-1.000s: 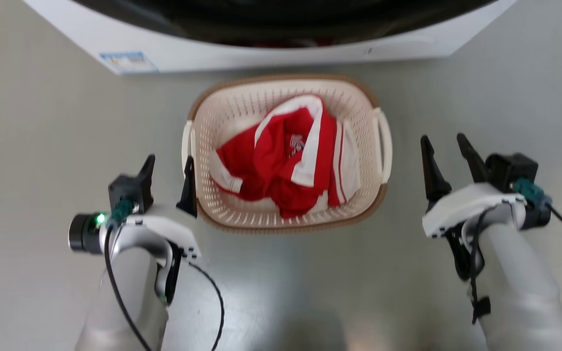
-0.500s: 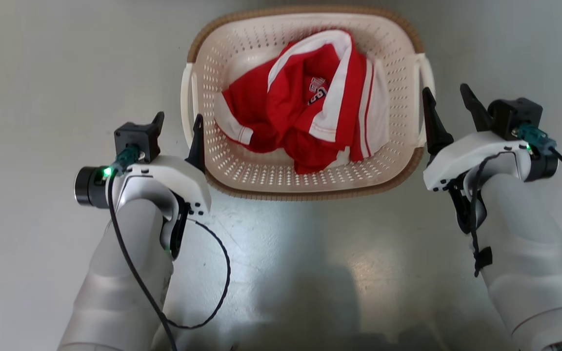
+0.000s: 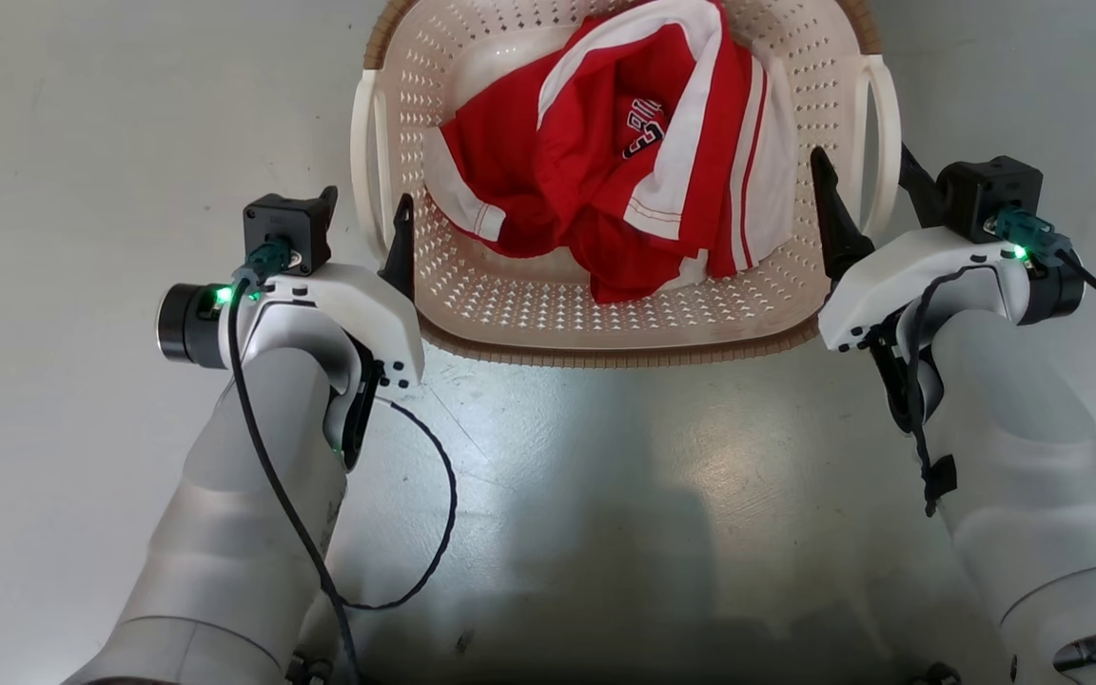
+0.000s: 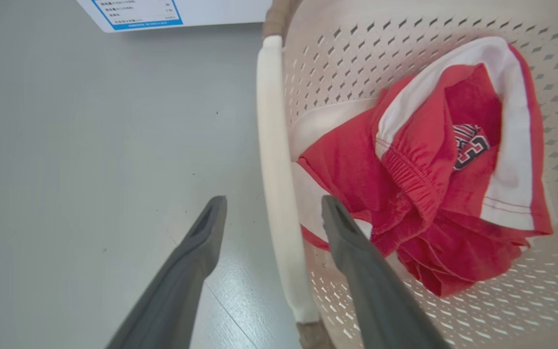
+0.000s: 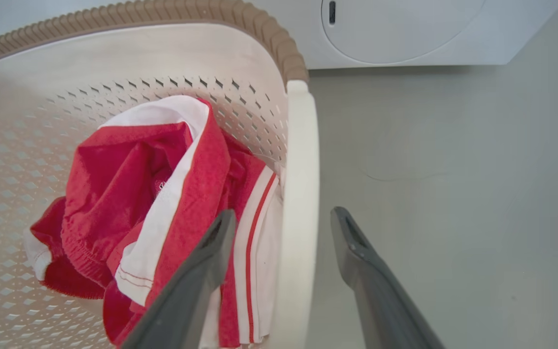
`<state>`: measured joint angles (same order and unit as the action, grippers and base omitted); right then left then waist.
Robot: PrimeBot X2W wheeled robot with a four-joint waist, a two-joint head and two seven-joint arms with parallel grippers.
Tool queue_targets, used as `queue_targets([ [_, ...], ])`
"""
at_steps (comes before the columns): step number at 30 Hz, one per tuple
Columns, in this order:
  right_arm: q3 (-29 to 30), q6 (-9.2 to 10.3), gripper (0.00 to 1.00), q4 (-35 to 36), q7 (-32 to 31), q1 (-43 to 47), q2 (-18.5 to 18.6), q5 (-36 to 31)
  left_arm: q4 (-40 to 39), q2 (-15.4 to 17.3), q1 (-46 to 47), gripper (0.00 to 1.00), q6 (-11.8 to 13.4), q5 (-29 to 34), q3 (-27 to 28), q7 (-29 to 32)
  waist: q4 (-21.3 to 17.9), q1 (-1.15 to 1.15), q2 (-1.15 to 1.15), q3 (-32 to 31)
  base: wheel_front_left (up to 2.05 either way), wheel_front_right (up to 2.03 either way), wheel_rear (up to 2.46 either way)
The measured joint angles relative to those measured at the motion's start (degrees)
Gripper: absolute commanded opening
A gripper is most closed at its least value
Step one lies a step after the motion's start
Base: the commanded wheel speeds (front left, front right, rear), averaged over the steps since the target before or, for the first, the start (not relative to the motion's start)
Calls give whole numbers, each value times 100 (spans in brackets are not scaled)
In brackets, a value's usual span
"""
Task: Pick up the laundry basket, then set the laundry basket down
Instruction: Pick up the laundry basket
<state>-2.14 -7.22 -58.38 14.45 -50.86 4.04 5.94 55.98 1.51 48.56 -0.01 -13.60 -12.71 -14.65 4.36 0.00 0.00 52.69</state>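
Laundry basket (image 3: 624,356) is seen on the grey floor (image 3: 82,143), directly ahead between the two arms. Its far end is cut off by the top edge of the head view. Its underside is hidden, so contact with the floor cannot be confirmed.

A crumpled red and white garment (image 3: 605,162) is held inside the basket. A dark printed emblem is partly folded under and cannot be read.

Left gripper (image 4: 274,201): fingers are spread apart, one outside the left loop handle (image 4: 274,145) over the floor and one inside over the perforated wall. The handle runs up between them with a gap visible on each side. Whether the tips are level with the handle or above it cannot be told.

Right gripper (image 5: 284,213): fingers are likewise spread, straddling the right loop handle (image 5: 301,194). The inner finger overlies the garment's striped edge and the outer one is over bare floor. No clamping is seen. In the head view the outer finger is partly hidden behind the handle.

A white washing machine (image 5: 405,29) is seen beyond the basket in the right wrist view, cropped by the frame. A blue-bordered label (image 4: 133,12) is noted in the left wrist view, its print too small to read.
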Motion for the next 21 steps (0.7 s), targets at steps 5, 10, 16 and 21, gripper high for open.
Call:
queue_targets([
  [5, -2, 0, 100, -115, 0, -48, 2, -43, 91, -2, 142, 100, 0, -57, -135, 0, 27, 0, 0, 74, 0, 0, 0],
  [10, -59, 0, 81, -165, 0, -151, 10, -89, 199, -4, 225, 100, 0, -96, -313, 0, 22, 0, 0, 80, 0, 0, 0],
  [16, -165, 1, 19, -183, 0, -151, 23, -93, 344, -3, 328, 30, 0, -213, -573, 0, -11, 0, 0, 79, 0, 0, 0],
  [21, -160, 16, 0, -230, 0, -158, 52, -78, 346, 10, 370, 0, 47, -476, -795, 1, -23, 0, 0, 56, 0, 0, 0],
])
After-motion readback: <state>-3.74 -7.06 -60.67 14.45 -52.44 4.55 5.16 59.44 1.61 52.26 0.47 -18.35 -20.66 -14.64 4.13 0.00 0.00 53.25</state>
